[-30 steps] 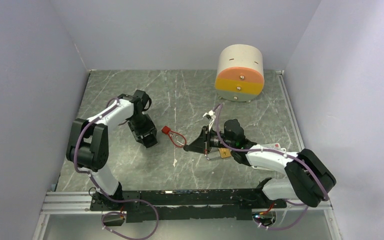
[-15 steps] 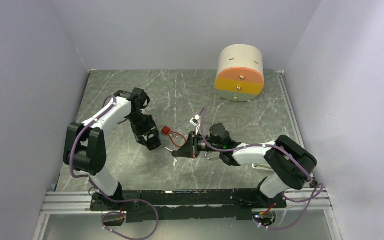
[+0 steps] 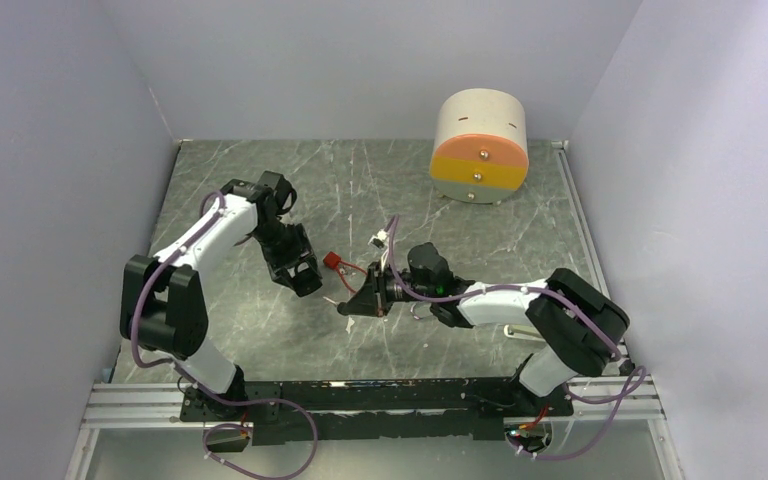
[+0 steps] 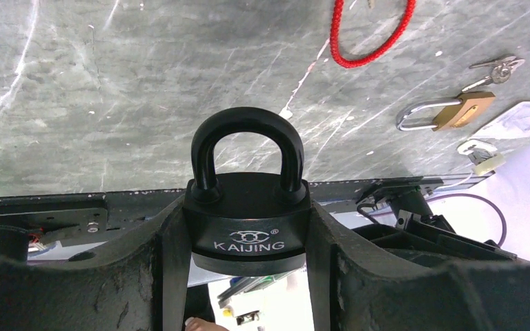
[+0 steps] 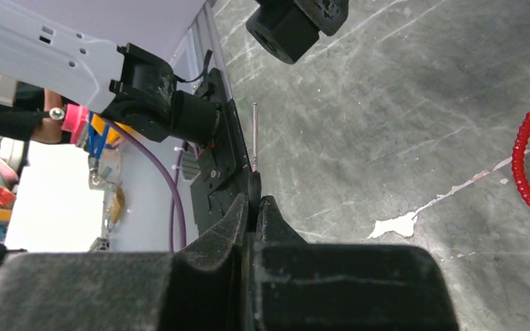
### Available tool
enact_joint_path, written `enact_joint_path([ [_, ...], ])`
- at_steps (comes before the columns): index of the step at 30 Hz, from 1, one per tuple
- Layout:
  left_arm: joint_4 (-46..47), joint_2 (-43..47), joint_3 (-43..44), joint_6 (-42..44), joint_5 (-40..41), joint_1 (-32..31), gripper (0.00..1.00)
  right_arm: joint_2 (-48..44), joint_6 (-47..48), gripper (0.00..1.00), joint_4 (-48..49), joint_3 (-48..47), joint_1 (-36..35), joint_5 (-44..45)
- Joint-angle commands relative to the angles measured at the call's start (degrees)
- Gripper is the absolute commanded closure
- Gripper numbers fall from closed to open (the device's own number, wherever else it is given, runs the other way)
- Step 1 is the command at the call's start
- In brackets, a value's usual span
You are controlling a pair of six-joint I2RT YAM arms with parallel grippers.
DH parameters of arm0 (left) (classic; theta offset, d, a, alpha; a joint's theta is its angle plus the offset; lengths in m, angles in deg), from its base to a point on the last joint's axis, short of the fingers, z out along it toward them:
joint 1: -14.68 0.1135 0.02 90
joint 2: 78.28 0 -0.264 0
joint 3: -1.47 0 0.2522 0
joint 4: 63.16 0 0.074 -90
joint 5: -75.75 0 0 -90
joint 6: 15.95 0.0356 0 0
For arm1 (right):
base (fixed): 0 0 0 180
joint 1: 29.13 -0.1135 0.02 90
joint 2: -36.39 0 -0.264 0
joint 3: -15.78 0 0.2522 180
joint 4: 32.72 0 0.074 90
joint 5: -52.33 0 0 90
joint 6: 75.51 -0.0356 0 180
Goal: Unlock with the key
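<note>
1. The key is pinched in the right gripper. Its thin blade sticks straight out past the fingertips, above the table and touching nothing.
2. The right claw is clenched on the key, its two fingers pressed together with only the key's head between them.
3. The black padlock, marked KAIJING, sits in the left gripper. Its body is clamped between the two fingers, and its shackle is closed and points away from the wrist.
4. In the top view the key tip and the held padlock are near each other but apart, with bare stone between them. The key points towards the left gripper.
5. The right arm lies low. Its elbow is folded near its base, its white forearm reaches left across the table, and its wrist is level.
6. The left arm stands taller. Its white forearm climbs away from its base, and the wrist bends sharply back down and inward to hold the padlock above the table.
7. A red cord lies looped on the stone between the two grippers.
8. A brass padlock lies flat further off, with loose keys just beside it.
9. A drum with an orange-and-yellow face stands at the far right corner, well apart from both arms.
</note>
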Motion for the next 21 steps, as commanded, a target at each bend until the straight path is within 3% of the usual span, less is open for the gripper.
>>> enact_joint_path([
  [1,0.81,3.59,0.54,-0.71,-2.11,-0.03,0.90,-2.54,5.38,1.00,-4.06,-2.18,-0.49,1.21],
  [6,3.43,6.02,-1.11,-1.20,-1.41,-0.03,0.90,-3.59,5.21,1.00,-4.19,-1.56,-0.46,2.52],
  [10,11.52,10.04,-7.82,0.19,-0.56,-0.19,0.90,-4.75,3.88,1.00,-4.46,-0.38,0.08,6.72],
  [15,26.22,19.36,-17.80,3.18,6.69,-3.36,0.89,-4.73,1.18,1.00,-9.60,-1.18,3.10,11.74],
  [21,51.98,31.62,-32.84,9.72,13.38,-9.34,0.93,-2.78,-1.88,1.00,-18.92,-5.39,7.68,15.17],
])
